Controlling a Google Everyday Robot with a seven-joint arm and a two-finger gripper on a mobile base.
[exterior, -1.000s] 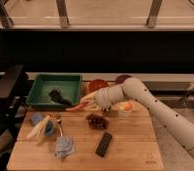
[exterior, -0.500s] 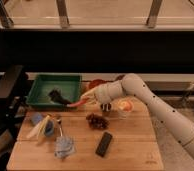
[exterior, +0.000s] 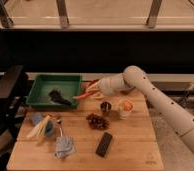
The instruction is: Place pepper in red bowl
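Observation:
My gripper (exterior: 93,90) is shut on the pepper (exterior: 82,95), a long, slender red-orange chili. It holds the pepper above the table, tip pointing left toward the green tray's right edge. The red bowl (exterior: 92,82) shows only as a red-orange rim just behind the gripper at the back of the table; the arm and gripper hide most of it. The pepper hangs in front of and slightly left of the bowl. The white arm (exterior: 155,97) reaches in from the right.
A green tray (exterior: 46,80) with a dark object sits at the back left. A small dark cup (exterior: 105,106), a white cup (exterior: 125,107), a dark red grape cluster (exterior: 96,120), a black slab (exterior: 104,144), a blue cloth (exterior: 64,148) and a banana (exterior: 39,128) lie on the wooden table (exterior: 135,145).
The gripper has carried the pepper back, away from the table's middle toward the red bowl. The arm now covers the purple bowl.

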